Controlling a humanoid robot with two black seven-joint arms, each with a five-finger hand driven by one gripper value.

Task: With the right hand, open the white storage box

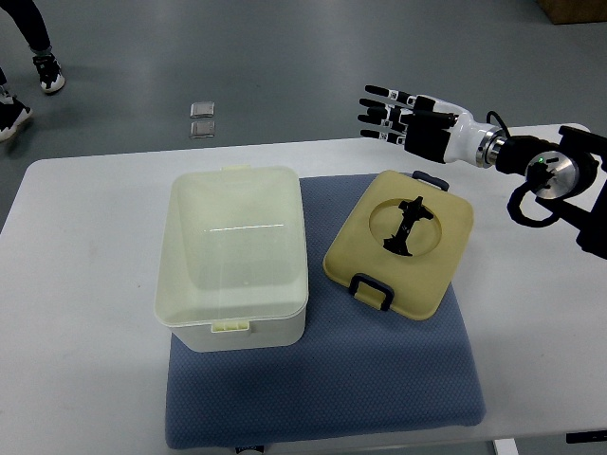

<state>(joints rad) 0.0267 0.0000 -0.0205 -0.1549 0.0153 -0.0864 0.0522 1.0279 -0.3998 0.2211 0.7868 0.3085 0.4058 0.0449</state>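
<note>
At the upper left edge a person's shoes stand on the grey floor. Left of centre, the white storage box, translucent plastic with rounded corners, sits open on a blue textured mat over the white surface. No writing is legible. Its cream lid, black-clasped, lies beside it. Upper right, the right hand hovers, fingers spread, holding nothing.

I count one open white plastic storage box, one yellowish lid with two dark latches, one blue padded mat, two small clear squares on the floor, and one robot hand of mine.
</note>
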